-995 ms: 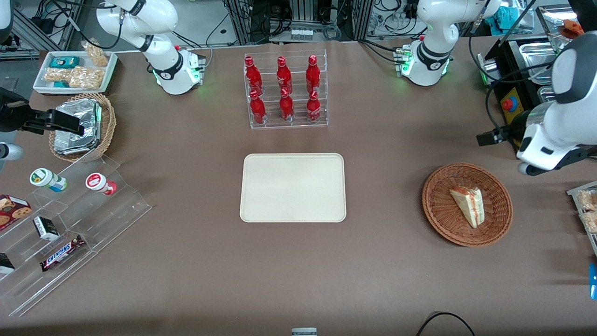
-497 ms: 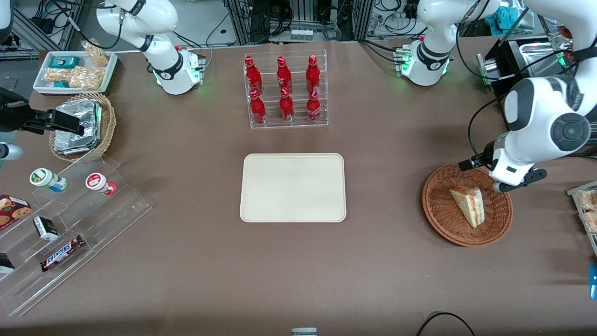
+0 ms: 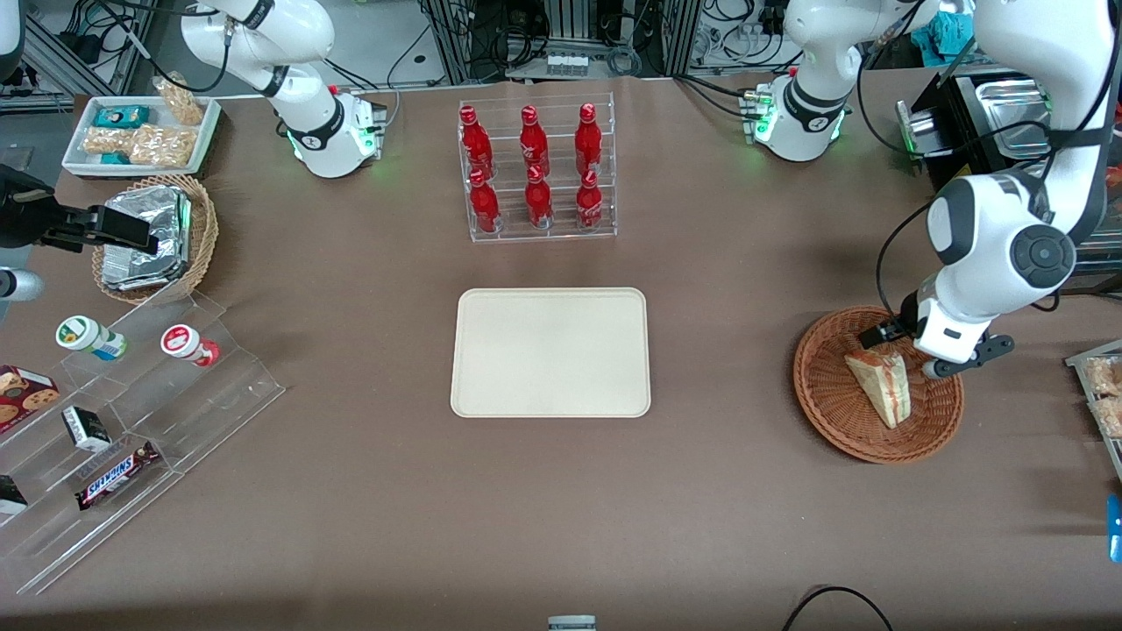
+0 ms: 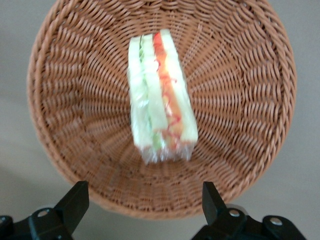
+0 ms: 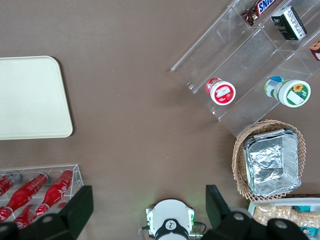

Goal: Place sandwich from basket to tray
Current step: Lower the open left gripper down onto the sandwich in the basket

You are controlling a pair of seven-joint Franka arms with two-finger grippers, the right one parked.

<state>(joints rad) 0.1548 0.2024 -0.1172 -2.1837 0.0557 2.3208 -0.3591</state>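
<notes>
Now the gripper [image 3: 912,352] hangs over the basket [image 3: 833,412], at the part of its rim that lies farthest from the front camera. A second ago it was off toward the working arm's end of the table, clear of the wicker; half a second ago it had reached the rim, and since then it has slid a little farther in over the weave and dropped lower. Its fingers [image 4: 75,200] are spread wide with nothing between them, as the left wrist view shows: the two dark tips stand well apart, one to each side of the sandwich's [image 4: 160,100] blunt end.

That sandwich [image 3: 881,386] lies in the basket [image 4: 240,100] just below and just in front of the gripper [image 4: 142,200], nearer the front camera than the fingertips. It rests on its side, pale bread outside, green and red-orange layers running along its length, clear wrap bunched at the wide end. It has not shifted across the three front pictures.

Away from the gripper, toward the parked arm's end, the cream tray [image 3: 550,352] sits flat on the brown table [image 3: 719,491], well apart from the basket and unmoved. Farther from the camera than the tray stands a clear rack of red bottles [image 3: 535,171].
</notes>
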